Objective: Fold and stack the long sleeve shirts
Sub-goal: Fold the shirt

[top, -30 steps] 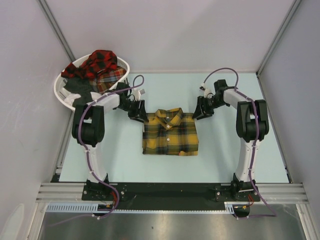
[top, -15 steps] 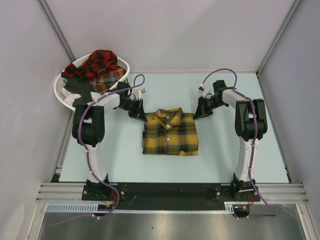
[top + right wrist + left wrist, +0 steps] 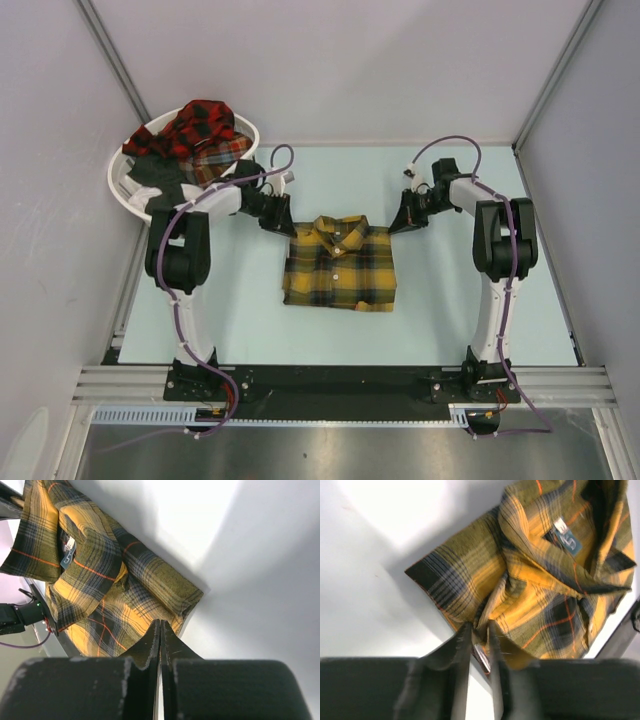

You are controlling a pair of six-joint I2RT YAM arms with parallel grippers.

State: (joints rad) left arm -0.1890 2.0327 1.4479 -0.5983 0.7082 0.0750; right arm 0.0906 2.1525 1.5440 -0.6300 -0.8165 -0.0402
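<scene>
A mustard-yellow plaid long sleeve shirt [image 3: 338, 264] lies folded, collar up, on the pale table between the two arms. At its upper left shoulder my left gripper [image 3: 283, 222] is slightly open around a ridge of the yellow cloth [image 3: 545, 580], and the fold shows between the fingers [image 3: 462, 640]. My right gripper [image 3: 405, 222] sits at the upper right shoulder. In the right wrist view its fingers [image 3: 150, 640] are pressed flat together, tips over the edge of the shirt [image 3: 90, 575], and no cloth shows between them. A red-and-black plaid shirt [image 3: 200, 125] is heaped in the basket.
A white laundry basket [image 3: 120, 185] stands at the back left, close behind the left arm, holding another plaid garment [image 3: 222, 155] and dark cloth [image 3: 160, 178]. Grey walls enclose the table on three sides. A black rail [image 3: 330, 385] carries both arm bases.
Both grippers have closed, the left not fully, and shifted slightly inward onto the yellow shirt's shoulders. The shirt's upper left corner has bunched and its left side has shifted a little.
</scene>
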